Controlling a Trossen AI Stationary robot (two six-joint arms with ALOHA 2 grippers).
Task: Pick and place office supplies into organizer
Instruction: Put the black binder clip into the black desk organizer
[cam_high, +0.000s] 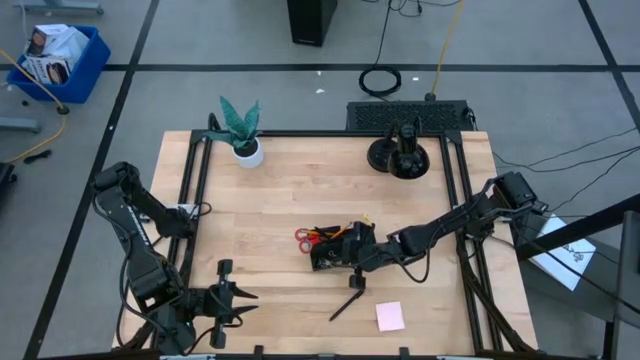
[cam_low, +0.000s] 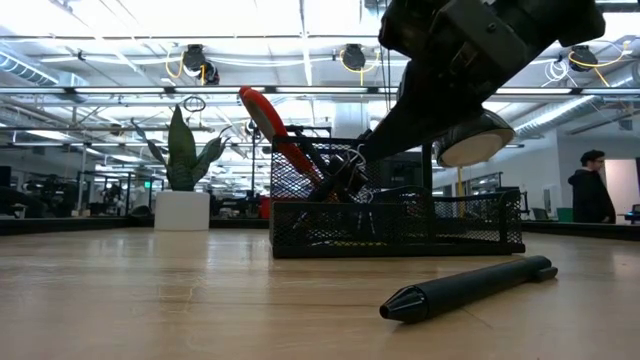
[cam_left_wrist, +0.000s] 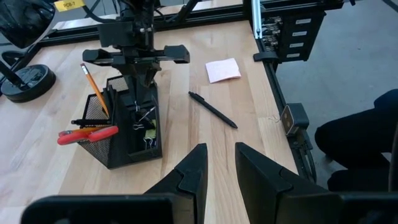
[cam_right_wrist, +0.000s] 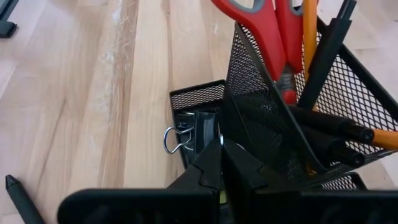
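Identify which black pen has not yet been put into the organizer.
The black pen lying flat on the table, between the organizer and the pink sticky-note pad. The other pens stand slanted inside the mesh organizer beside the scissors.

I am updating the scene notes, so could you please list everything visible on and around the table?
organizer: one, black mesh, middle of the table
scissors: one pair, red handles, standing in the organizer
pencils: two seen, orange, standing in the organizer
binder clips: a few, black, in a low compartment of the organizer
pen: one, black, lying on the table beside the organizer
sticky-note pad: one, pale pink, near the table's front edge
plant: one, green in a white pot, back of the table
round stand: one, black, back of the table
person: one, dark top, in the room behind
left end effector: at the table's front left corner, waiting
right end effector: shut, over the organizer
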